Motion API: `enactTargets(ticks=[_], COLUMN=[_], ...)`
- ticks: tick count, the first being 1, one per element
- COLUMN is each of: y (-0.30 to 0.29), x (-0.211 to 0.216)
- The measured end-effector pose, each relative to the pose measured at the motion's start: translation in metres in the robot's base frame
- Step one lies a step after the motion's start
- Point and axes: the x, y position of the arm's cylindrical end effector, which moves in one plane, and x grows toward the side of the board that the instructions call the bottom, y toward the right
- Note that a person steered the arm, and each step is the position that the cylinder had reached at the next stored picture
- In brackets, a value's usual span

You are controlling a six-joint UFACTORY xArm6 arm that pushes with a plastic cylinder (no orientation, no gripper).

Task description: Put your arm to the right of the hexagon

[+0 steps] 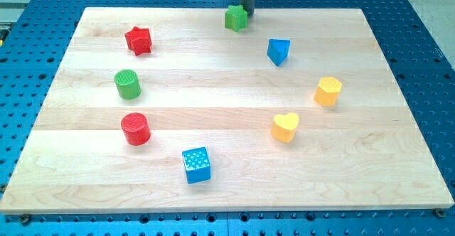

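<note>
No claw on this rig, just a dark rod, so open/closed doesn't apply and nothing is held. Near to far: blue cube [196, 165] sits closest to the board's [398, 179] bottom edge. Then red cylinder [135, 129] at left and yellow heart [285, 127] right of centre. Yellow hexagon [328, 91], the task's block, lies at the view's right w/ bare wood btwn it and the right edge. Green cylinder [128, 84] left, blue triangular block [278, 51] upper centre-right, red star [138, 40] upper left. Farthest: green block [236, 18], star-shaped, near top edge; my tip [249, 13] is just beside its right side, well apart from the hexagon.
</note>
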Motion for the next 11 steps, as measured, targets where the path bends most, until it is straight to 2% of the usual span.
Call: enactTargets(ticks=[1,2,3,4,7,9,10,11], y=[-0.016,-0.002,0.050,0.076,0.126,0.132,0.185,0.202], x=[0.027,0.035,0.038,0.028,0.027,0.043,0.075,0.169])
